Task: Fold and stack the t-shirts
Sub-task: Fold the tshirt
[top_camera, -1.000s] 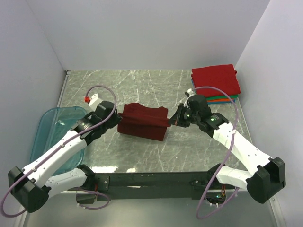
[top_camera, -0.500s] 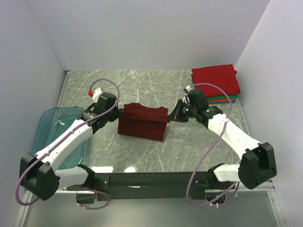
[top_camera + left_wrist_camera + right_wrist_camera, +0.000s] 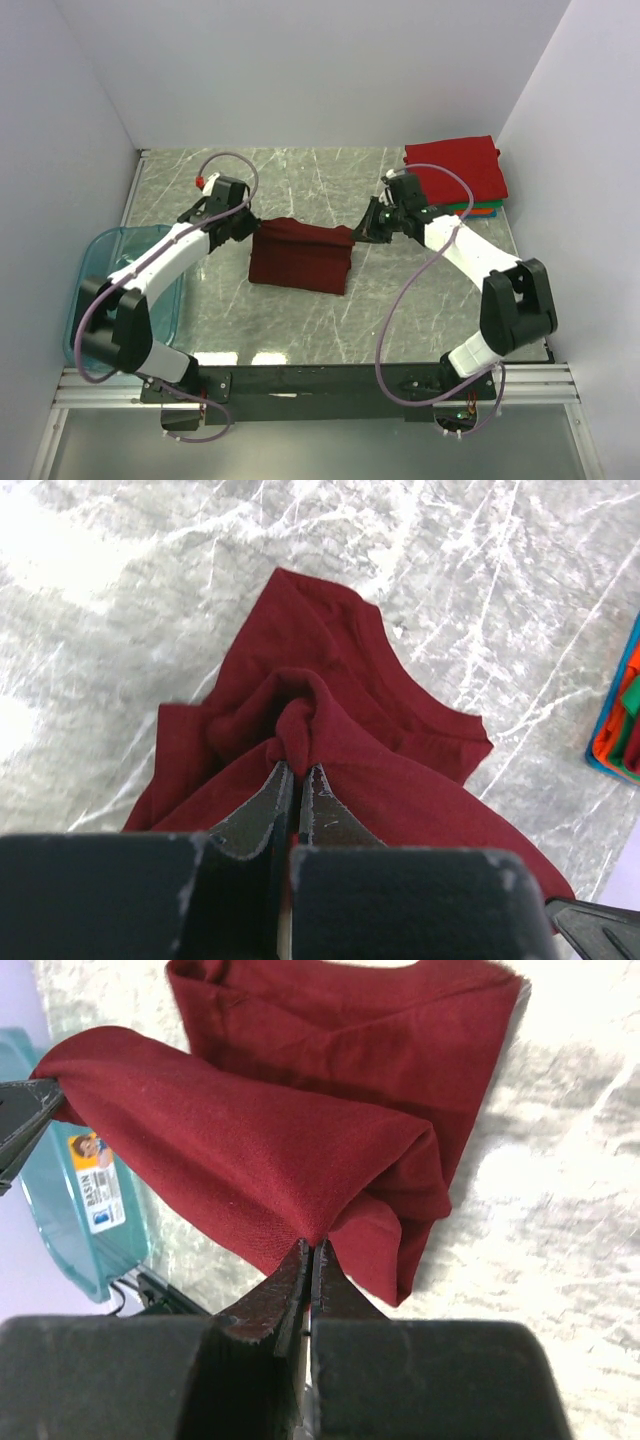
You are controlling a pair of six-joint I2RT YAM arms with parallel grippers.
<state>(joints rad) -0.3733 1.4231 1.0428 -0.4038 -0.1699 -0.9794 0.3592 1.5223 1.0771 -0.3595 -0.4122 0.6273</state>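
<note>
White sticker (image 3: 101, 1182) on the teal bin (image 3: 62, 1245), one legible word: "BASIN"

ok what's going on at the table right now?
Both arms are working one maroon t-shirt. The left gripper is shut on a bunched fold at one end and the right gripper is shut on the opposite end. The pinched edge is raised between them, while the rest of the cloth trails down onto the marble table. The stack of folded shirts, red on top, sits at the far right corner. The teal bin is off to the left.
</note>
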